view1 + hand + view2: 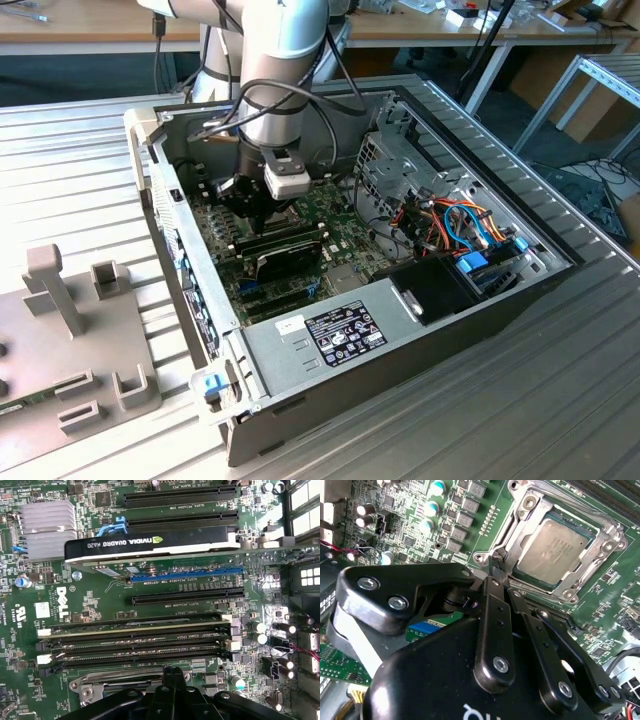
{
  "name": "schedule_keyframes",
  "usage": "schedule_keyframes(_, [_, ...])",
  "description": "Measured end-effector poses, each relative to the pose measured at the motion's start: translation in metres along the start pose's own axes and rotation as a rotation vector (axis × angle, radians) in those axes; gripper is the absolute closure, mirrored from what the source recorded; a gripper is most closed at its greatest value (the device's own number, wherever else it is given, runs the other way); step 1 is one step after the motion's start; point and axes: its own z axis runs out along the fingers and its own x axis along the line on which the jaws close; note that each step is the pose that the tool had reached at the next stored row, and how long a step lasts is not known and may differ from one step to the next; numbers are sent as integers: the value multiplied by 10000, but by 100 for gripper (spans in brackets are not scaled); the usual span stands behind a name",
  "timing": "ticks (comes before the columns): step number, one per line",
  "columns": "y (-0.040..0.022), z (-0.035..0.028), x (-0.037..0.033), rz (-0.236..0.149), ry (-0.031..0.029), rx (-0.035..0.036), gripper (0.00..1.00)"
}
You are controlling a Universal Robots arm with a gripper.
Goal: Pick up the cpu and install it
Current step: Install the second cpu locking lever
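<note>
Silver-grey metal marks the cpu (555, 550): in the second wrist view you see it lying flat inside the socket (520, 517), with the hinged frame around it, on the green motherboard (485, 510). So the chip looks placed already, and your work stands at the tail of the install step rather than at the pick-up.

Your gripper (496, 575) hangs just beside the socket, near the frame's corner and a little off the chip, not over its middle. The jaws are brought together, tips touching, with nothing between them; they hold no chip. Whether the tips rest on the frame or hover just clear of it cannot be told.

Judging from this, the chip must sit level in the socket and the frame must bear evenly on its edges before the install counts as done. Any push near the frame calls for care, as the socket and the small capacitors (432, 505) stand close by.

In the exterior view your arm reaches down into the open case (480, 300), which lies on the ribbed worktop (560, 400), the gripper low over the board near the case's far edge. In the first wrist view the memory sticks (135, 640) and the graphics card (150, 545) lie beyond the jaws, well apart from the chip.
</note>
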Motion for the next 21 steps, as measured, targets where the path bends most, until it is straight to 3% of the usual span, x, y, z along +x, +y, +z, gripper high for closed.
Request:
schedule_keyframes(14, [7, 39, -57, 306, 41, 106, 89])
schedule_keyframes(21, [30, 48, -59, 321, 54, 127, 89])
